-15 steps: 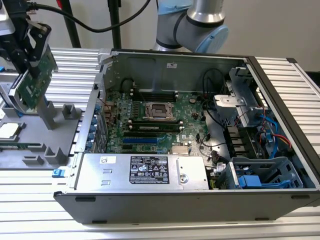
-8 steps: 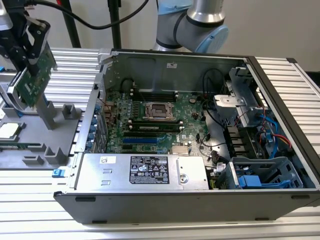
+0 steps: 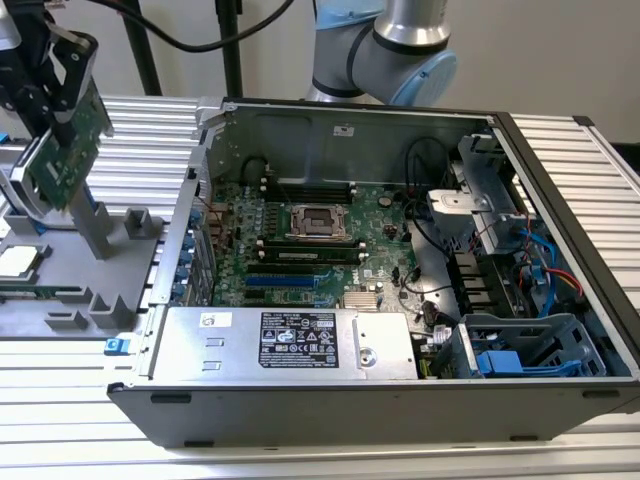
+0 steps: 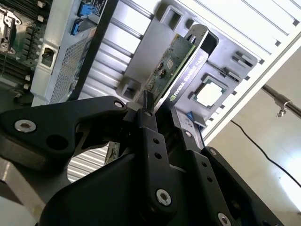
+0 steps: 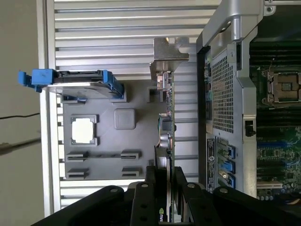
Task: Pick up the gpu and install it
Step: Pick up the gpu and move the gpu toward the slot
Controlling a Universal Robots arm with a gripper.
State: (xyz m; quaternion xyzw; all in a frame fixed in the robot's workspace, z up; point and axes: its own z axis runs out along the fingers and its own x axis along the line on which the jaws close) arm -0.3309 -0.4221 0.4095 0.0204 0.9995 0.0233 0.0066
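Green gpu (image 5: 165, 125) in gripper (image 5: 164, 175), over grey tray (image 5: 108, 146) beside case (image 3: 300, 420)

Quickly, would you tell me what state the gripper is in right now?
The gripper is shut on the flat green circuit-card gpu with its silver bracket.

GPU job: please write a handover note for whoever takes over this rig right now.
The hand is shut on the gpu, at one end of the card.
The gpu hangs tilted over the gray parts tray, to the exterior view's left of the open computer case.
Done: the grasp; the gpu appears lifted off the tray.
Left: it is not yet in the case or seated on the motherboard.
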